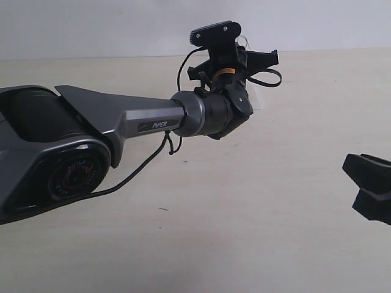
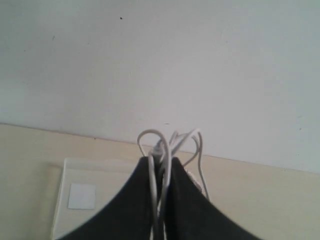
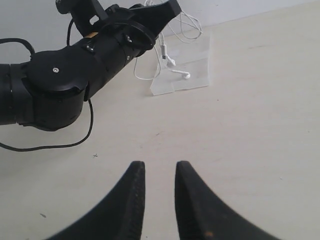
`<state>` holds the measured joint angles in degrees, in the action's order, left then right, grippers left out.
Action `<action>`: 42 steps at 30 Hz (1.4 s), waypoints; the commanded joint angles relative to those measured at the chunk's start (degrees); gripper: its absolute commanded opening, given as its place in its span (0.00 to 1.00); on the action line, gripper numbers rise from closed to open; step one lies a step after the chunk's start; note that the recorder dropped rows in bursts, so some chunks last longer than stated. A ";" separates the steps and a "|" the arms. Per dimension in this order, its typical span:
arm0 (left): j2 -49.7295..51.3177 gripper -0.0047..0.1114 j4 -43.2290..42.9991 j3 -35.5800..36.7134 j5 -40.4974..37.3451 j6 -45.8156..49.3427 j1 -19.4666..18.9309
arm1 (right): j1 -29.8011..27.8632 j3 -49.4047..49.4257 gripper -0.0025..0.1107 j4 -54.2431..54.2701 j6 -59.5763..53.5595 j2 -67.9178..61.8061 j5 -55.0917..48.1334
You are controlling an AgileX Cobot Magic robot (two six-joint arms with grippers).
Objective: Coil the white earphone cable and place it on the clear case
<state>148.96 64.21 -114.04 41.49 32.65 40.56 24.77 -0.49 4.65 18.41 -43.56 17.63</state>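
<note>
My left gripper is shut on the white earphone cable; several thin loops stick out past its fingertips. In the right wrist view the left gripper hangs above the clear case, which lies flat on the table. From the gripper the cable droops down, and two earbuds rest on the case. The case carries a white square sticker. In the exterior view the left gripper is raised at the far middle. My right gripper stands open and empty, well short of the case.
The left arm stretches across the beige table from the left, its black robot cable hanging under it. The right gripper shows at the right edge. A pale wall rises just behind the case.
</note>
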 commanded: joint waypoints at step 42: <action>0.87 0.04 8.11 -1.53 -6.29 -6.54 0.08 | -0.15 0.25 0.21 -0.64 -0.07 0.37 -0.23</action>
<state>149.87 72.59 -115.04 35.88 28.04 40.56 24.77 -0.49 4.65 18.53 -43.56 17.36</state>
